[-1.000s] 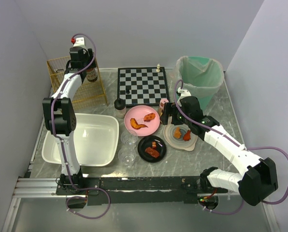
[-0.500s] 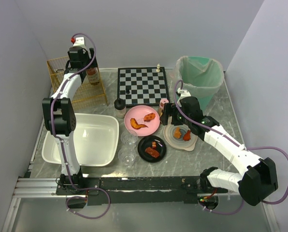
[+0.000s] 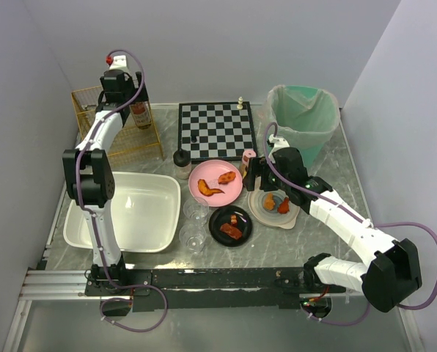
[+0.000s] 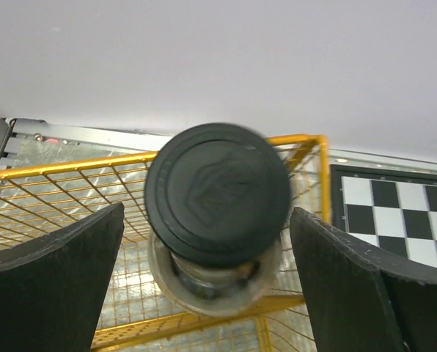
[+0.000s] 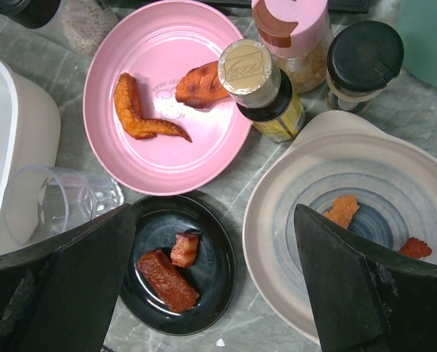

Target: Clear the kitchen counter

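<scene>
Spreading wide over the last second, your left gripper now has both fingers clear of the black-capped bottle. The bottle appears to stand upright in the yellow wire basket at the far left corner of the kitchen counter. That item looks put away. Your right gripper hangs open above the pink plate, black plate and beige plate mid-counter, so those food dishes remain to clear.

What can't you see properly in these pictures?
- Left wrist view: the bottle's black cap hides its label.
- Right wrist view: the edge and the fingers cut off the beige plate.
- Top view: the white chess piece is too small to identify.
</scene>
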### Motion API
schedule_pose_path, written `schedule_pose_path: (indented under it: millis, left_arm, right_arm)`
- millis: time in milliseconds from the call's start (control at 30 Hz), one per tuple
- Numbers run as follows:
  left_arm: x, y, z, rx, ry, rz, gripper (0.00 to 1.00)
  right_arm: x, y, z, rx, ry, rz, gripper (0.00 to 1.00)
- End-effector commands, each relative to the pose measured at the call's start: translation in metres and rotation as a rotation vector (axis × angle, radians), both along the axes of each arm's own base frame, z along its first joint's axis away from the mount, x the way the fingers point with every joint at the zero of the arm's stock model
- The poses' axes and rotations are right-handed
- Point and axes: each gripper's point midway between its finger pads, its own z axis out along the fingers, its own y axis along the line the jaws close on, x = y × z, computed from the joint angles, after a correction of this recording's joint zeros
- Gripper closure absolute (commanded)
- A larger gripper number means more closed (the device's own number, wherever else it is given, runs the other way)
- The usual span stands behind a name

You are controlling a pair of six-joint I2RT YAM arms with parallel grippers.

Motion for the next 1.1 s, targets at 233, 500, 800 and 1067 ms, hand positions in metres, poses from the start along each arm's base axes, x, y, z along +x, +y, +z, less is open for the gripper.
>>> schedule_pose_path:
  millis: [233, 500, 800, 1067]
  left_arm:
    - [-0.032, -0.017, 0.104, -0.069, -0.160, -0.047, 0.01]
    - [-0.071, -0.017, 0.097, -0.129, -0.109, -0.008, 0.01]
    - [-0.142, -0.105, 0.083, -0.109, -0.024, -0.074, 0.01]
    - [-0.201, -0.172, 0.022, -0.168, 0.097, -0.182, 0.01]
  right_arm:
    - [0.004, 0.001, 0.010, 0.025, -0.037, 0.000, 0.05]
    - [0.002, 0.000, 0.009, 0.017, -0.040, 0.008, 0.05]
    - [0.002, 0.003, 0.006, 0.028, -0.036, 0.021, 0.05]
    - [0.000, -0.001, 0.003, 0.018, -0.041, 0.014, 0.05]
